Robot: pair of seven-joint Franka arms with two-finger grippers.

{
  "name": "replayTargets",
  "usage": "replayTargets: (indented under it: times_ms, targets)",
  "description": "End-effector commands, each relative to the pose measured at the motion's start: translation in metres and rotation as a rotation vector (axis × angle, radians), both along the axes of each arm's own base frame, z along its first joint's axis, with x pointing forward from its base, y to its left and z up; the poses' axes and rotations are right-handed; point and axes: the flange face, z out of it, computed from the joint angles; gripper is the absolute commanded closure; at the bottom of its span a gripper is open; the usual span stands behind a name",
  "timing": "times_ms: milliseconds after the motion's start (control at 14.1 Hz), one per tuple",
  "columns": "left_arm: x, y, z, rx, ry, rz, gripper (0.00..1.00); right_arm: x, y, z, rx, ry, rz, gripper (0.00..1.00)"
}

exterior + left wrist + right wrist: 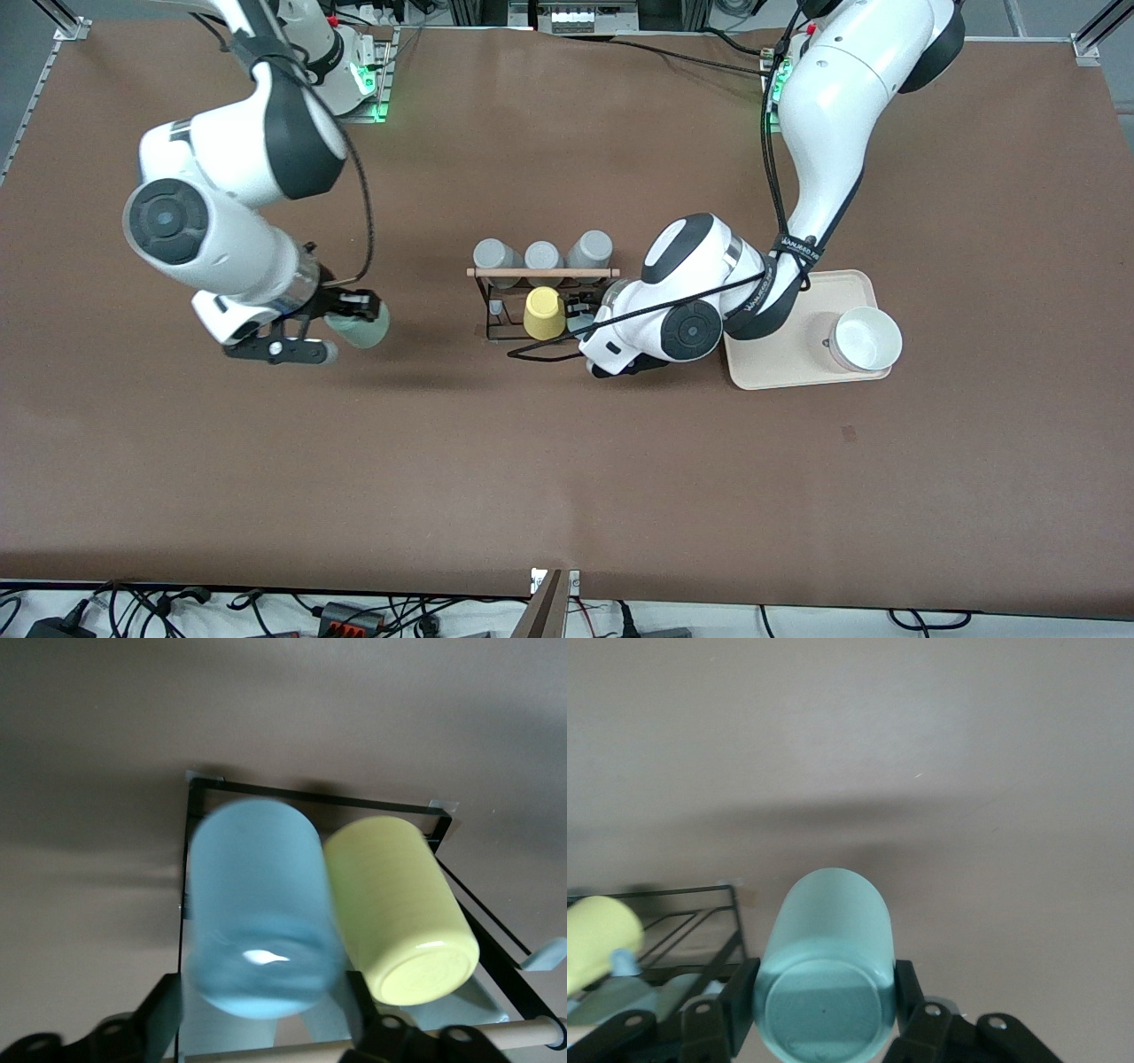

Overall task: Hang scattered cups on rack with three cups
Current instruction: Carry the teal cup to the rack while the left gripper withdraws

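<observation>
**Green cup in the right claw, blue cup already hung**

My left claw point(578, 321) is at the rack point(496, 306), letting go of the blue cup point(259, 921) between its fingers, base toward the wrist camera. Right beside it, touching or nearly so, sits the yellow cup point(403, 908), already on its peg. In the wrist view the blue cup is smeared, but I judge it is already placed on the rack. Above the claw's work spot, three grey cups point(542, 255) stand in a row along the wooden rod point(542, 273).

My right claw point(341, 330) is up over bare table point(567, 461), well apart from the rack toward the right arm's end, clamped on the green cup point(826, 979) at its sides, base toward the camera.

So I reckon: yellow done, blue done, green to carry over and hang.

What I can't make out: from the front, my left wrist covers the blue cup almost wholly. I can't tell which peg is free for the green one. A cream tray point(771, 368) with a white bowl point(866, 338) lies under the left arm, partly hidden by it.
</observation>
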Motion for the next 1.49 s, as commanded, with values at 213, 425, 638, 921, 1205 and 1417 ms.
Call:
replayTargets:
  times_ms: [213, 425, 638, 921, 1205, 1417]
  targets:
    - [0.071, 0.160, 0.107, 0.031, -0.110, 0.159, 0.00, -0.013, 0.094, -0.008, 0.003, -0.034, -0.116, 0.67]
    - [0.092, 0.270, 0.119, 0.037, -0.100, 0.192, 0.00, -0.019, 0.133, -0.018, 0.015, -0.062, -0.179, 0.67]
    - [0.093, 0.333, 0.158, 0.081, -0.279, -0.067, 0.00, -0.028, 0.163, -0.033, 0.000, -0.057, -0.212, 0.67]
    - [0.073, 0.390, 0.236, 0.144, -0.359, -0.020, 0.00, -0.037, 0.178, -0.055, -0.040, -0.049, -0.177, 0.67]
    - [0.014, 0.355, 0.262, 0.330, -0.376, -0.119, 0.00, -0.042, 0.187, -0.084, -0.082, -0.046, -0.151, 0.67]
    - [-0.026, 0.367, 0.239, 0.300, -0.366, -0.040, 0.00, -0.048, 0.192, -0.109, -0.089, -0.041, -0.138, 0.67]
